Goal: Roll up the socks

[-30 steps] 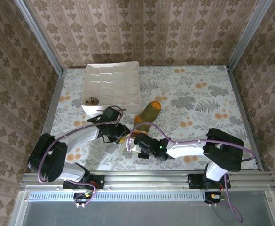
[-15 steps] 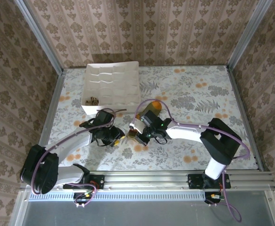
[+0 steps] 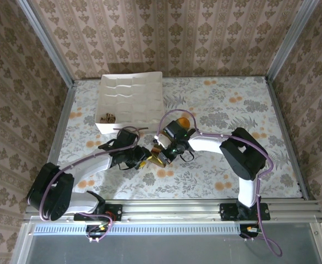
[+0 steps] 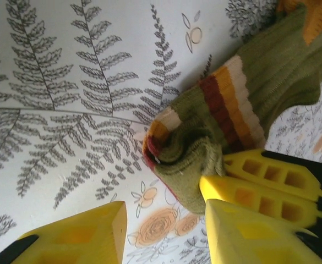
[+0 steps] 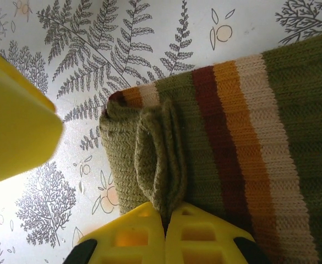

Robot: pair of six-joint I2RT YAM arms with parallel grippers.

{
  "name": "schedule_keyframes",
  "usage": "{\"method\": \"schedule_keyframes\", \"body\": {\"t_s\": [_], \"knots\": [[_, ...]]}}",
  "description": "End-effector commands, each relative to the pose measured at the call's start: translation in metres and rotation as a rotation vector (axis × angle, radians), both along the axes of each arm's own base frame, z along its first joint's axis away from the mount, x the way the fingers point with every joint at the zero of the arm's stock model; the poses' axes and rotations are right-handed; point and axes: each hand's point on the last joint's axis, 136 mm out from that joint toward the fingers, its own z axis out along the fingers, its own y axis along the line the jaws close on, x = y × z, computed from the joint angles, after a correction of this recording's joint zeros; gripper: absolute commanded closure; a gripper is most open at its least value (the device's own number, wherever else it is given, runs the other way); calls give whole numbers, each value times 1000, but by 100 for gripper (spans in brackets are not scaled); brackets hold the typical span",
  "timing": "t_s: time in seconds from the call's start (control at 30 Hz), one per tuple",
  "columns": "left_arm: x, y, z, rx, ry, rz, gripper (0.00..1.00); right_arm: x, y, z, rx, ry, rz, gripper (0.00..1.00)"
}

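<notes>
Sock [image 5: 249, 137] cuff pinched tight in R tool [image 5: 169, 228]; L tool [image 4: 163, 214] half-spread beside it, empty.

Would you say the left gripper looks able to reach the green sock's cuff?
Probably yes: the left gripper is open right at the folded cuff of the green sock, nothing between; the right gripper, shut on that fold, crowds one side.
</notes>
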Motion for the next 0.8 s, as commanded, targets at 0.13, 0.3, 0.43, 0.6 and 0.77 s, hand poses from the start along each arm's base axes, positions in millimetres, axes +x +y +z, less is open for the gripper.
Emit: {"method": "schedule_keyframes", "body": {"t_s": [0.13,0.3,0.43,0.6,0.77], "knots": [[15,-11,-9,-25,-17,25,57,-4,-3,-14,-34,78,-27,100],[20,-16,-18,-12,-5,13,57,-6,-4,-17,-34,91,-34,100],[18,-11,-32,30,35,32,61,-7,-2,-16,-20,95,-31,100],[13,2,-51,138,135,76,79,-8,-2,-11,6,37,-10,98],[-10,19,-60,228,263,103,100,-14,-5,1,12,-102,55,75]]}}
